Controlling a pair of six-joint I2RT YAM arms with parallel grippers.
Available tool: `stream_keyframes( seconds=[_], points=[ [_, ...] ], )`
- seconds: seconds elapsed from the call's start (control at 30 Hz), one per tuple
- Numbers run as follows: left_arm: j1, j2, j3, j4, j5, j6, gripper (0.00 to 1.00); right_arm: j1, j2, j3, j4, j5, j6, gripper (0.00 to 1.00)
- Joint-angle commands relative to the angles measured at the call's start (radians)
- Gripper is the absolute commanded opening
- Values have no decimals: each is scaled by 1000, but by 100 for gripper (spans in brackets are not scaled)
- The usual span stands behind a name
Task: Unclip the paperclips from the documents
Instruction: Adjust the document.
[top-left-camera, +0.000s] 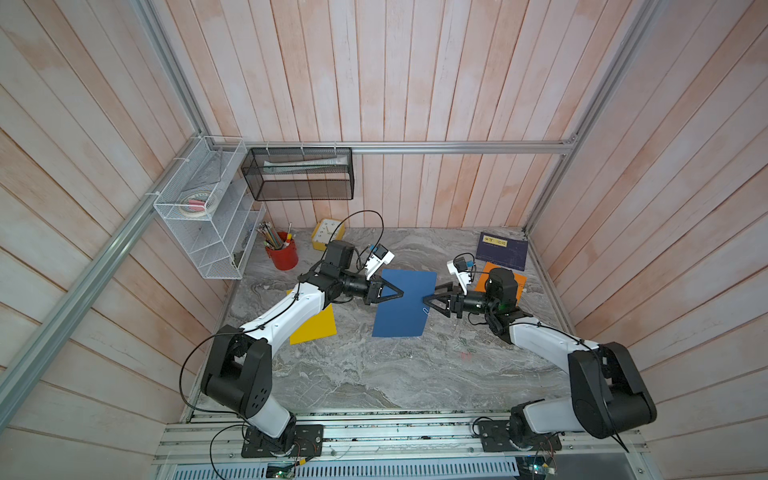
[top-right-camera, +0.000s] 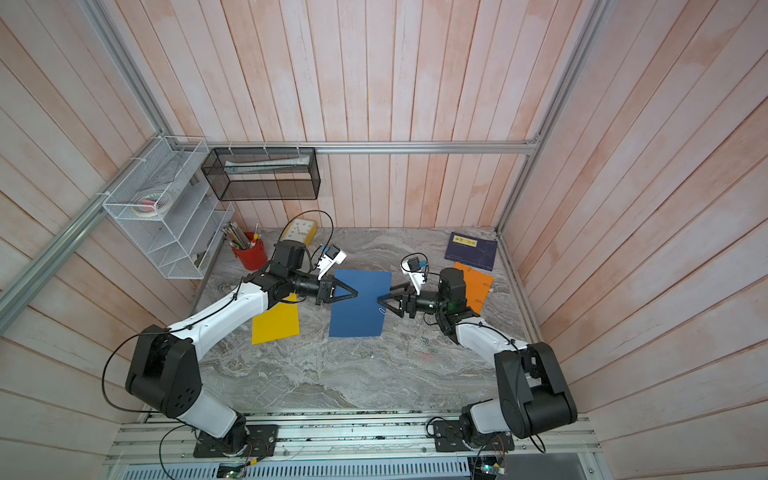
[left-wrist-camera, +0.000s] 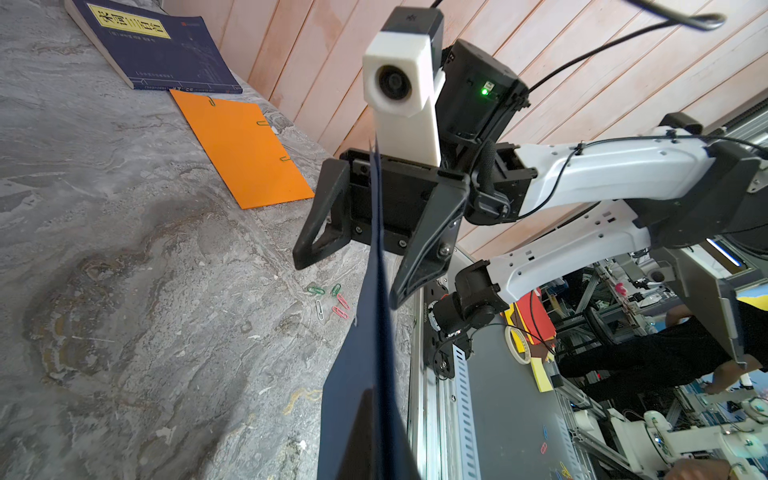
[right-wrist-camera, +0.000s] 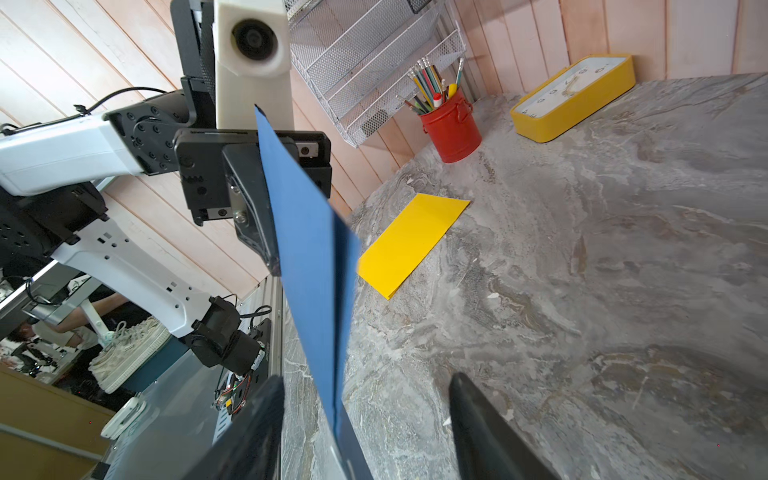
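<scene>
My left gripper (top-left-camera: 401, 293) is shut on the left edge of the blue document (top-left-camera: 405, 305), which it holds on edge above the table in both top views. A silvery paperclip (top-left-camera: 426, 311) sits on the sheet's right edge. My right gripper (top-left-camera: 424, 299) is open there, and its fingers (right-wrist-camera: 478, 419) stand either side of the sheet's edge (right-wrist-camera: 309, 257) without touching it. The yellow document (top-left-camera: 318, 330) lies flat under my left arm. The orange document (left-wrist-camera: 243, 149) lies flat at the right and carries three green paperclips (left-wrist-camera: 262, 123).
Several loose paperclips (left-wrist-camera: 328, 301) lie on the marble table (top-left-camera: 374, 374) below my right gripper. A navy booklet (top-left-camera: 503, 249) lies at the back right. A red pencil cup (top-left-camera: 283, 254), a yellow clock (top-left-camera: 326, 232) and wire racks (top-left-camera: 208, 212) stand at the back left.
</scene>
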Motion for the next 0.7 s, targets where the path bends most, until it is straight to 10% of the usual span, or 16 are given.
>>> stream_keyframes(
  seconds=[0.0,0.47,0.67],
  points=[
    [-6,22,31,8,16,10,0,22,27,24,90,-66,38,58],
    [-9,29,31,1,-4,15,0,30,53,3,226,-112,136,4],
    [-8,28,32,-2,-16,9,0,29,47,8,218,-110,139,0]
  ],
)
